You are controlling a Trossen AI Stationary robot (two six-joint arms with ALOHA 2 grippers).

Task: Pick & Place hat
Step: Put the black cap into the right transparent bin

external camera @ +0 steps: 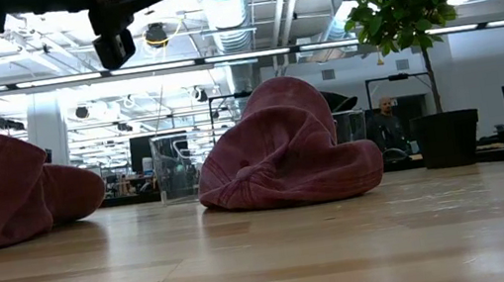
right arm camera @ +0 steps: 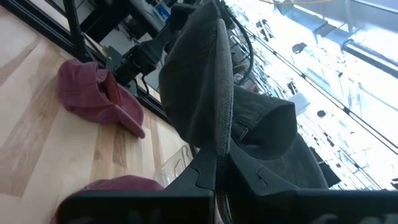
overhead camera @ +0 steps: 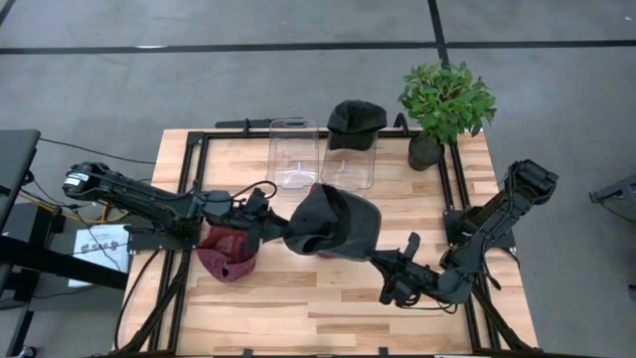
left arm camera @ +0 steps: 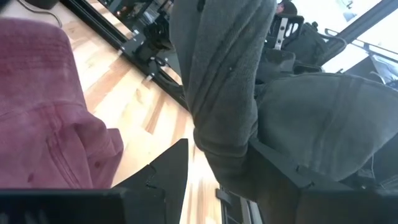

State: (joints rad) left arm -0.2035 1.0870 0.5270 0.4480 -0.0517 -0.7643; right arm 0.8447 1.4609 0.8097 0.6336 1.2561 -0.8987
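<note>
High view: right end effector clamped on the raised dark hat (overhead camera: 333, 222), left still part open at its edge.

You have a dark grey soft fabric cap (overhead camera: 333, 224) lifted clear of the wooden tabletop near its middle, stretched and creased between both arms, with its cloth bunched into a fold in the wrist views (left arm camera: 230, 93) (right arm camera: 205, 99). Two maroon fabric caps lie crumpled on the table: one (overhead camera: 227, 254) toward the left side, another (external camera: 284, 151) under the lifted grey cap. A black cap (overhead camera: 355, 121) sits upright on a clear container at the far edge.

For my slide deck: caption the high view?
The right gripper holds a dark hat above the table.
</note>
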